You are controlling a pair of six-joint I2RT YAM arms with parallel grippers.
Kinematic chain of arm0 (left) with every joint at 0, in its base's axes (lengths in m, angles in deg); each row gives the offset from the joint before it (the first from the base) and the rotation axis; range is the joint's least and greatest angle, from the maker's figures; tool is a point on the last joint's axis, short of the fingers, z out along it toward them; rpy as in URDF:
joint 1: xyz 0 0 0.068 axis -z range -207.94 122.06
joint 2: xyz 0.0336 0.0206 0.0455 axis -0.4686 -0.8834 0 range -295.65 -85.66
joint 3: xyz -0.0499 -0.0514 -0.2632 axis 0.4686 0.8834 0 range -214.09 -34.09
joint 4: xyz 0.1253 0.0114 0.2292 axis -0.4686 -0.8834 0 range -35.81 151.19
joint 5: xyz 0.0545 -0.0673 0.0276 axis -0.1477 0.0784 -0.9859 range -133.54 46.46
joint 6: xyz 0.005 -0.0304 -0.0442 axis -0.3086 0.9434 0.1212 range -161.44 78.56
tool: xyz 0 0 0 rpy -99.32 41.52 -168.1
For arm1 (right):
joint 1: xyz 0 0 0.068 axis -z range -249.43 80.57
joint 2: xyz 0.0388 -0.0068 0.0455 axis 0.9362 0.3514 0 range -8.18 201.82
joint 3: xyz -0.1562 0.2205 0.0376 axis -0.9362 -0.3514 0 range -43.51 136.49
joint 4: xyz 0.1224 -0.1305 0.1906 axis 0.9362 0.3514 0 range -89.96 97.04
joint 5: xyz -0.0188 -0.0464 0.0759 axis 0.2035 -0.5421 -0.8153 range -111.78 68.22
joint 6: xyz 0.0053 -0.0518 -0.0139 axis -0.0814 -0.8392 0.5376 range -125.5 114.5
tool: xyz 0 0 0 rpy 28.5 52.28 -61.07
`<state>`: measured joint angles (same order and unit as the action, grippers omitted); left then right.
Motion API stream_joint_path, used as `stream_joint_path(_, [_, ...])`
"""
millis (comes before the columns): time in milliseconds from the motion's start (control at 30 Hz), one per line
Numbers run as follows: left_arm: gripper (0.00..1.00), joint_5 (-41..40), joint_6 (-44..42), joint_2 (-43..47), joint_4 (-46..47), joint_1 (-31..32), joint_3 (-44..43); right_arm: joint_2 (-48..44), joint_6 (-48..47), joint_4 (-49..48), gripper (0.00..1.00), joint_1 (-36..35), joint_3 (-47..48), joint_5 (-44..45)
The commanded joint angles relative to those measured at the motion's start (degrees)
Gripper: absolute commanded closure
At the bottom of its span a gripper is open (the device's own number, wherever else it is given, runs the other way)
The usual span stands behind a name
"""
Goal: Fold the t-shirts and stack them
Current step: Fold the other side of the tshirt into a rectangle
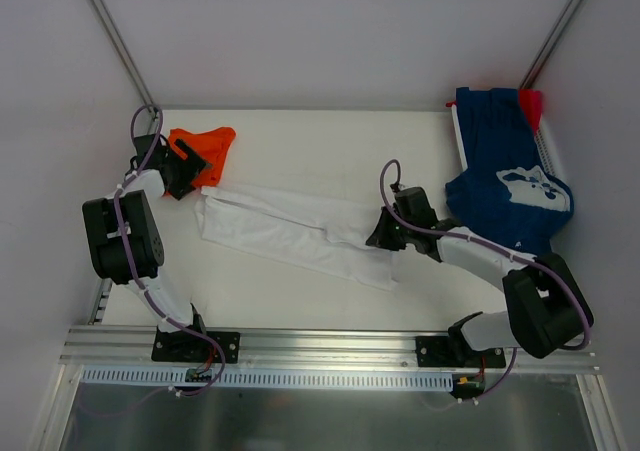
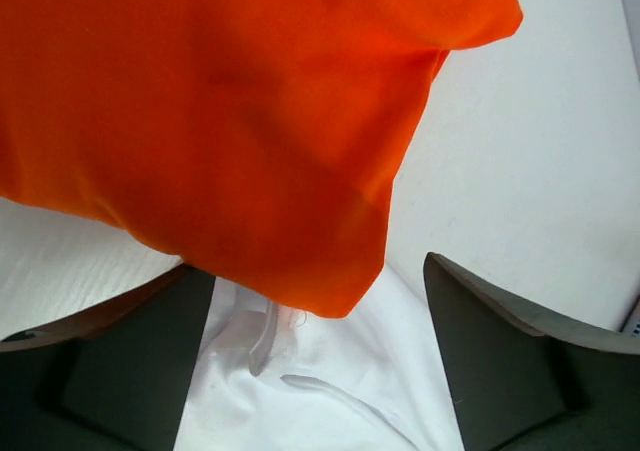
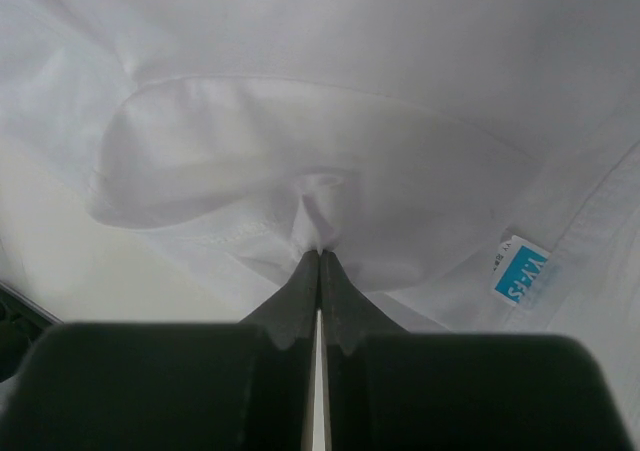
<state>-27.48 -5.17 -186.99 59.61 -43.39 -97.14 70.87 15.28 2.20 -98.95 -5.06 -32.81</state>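
white t-shirt point(image 1: 290, 233) spread centre | orange t-shirt point(image 1: 208, 149) bunched far-left | navy t-shirt point(image 1: 505, 176), red t-shirt point(image 1: 531, 104) far-right

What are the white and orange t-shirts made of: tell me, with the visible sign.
The white t-shirt: thin matte cloth, probably cotton knit; it puckers softly and shows a stitched hem. The orange t-shirt: similar soft matte cloth; it lies in limp, smooth folds.

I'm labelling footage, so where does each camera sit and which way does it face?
Top: fixed above and behind, looking down at the table; left arm and right arm show.
Left wrist: on the left arm, looking past the open left hand at the orange shirt.
Right wrist: on the right arm, looking along the right hand, shut on the white shirt.
Shared: white shirt in all three; orange shirt in top and left wrist.
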Motion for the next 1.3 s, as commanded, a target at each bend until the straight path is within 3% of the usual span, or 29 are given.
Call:
stream_joint_path(0, [0.12,1.3,-0.5,0.5,3.1,-0.8,0.1,-3.7,0.9,-0.6,1.00,-1.0,-1.1,1.9])
stream_joint_path(433, [0.11,0.9,0.1,0.4,3.1,-1.3,0.2,-10.9,1.7,3.6,1.00,-5.0,-7.5,5.1])
stream_joint_path(900, [0.13,1.7,0.9,-0.2,4.4,-1.3,0.4,-30.5,6.2,18.2,0.99,-15.2,-10.7,14.6])
stream_joint_path(1200, [0.13,2.1,1.2,-0.3,4.8,-1.3,0.5,-28.1,13.8,12.2,1.00,-25.0,-19.5,17.4])
stream_joint_path(1267, [0.13,2.1,1.3,-0.3,5.0,-1.3,0.6,-26.0,16.0,11.7,0.92,-27.4,-20.4,18.4])
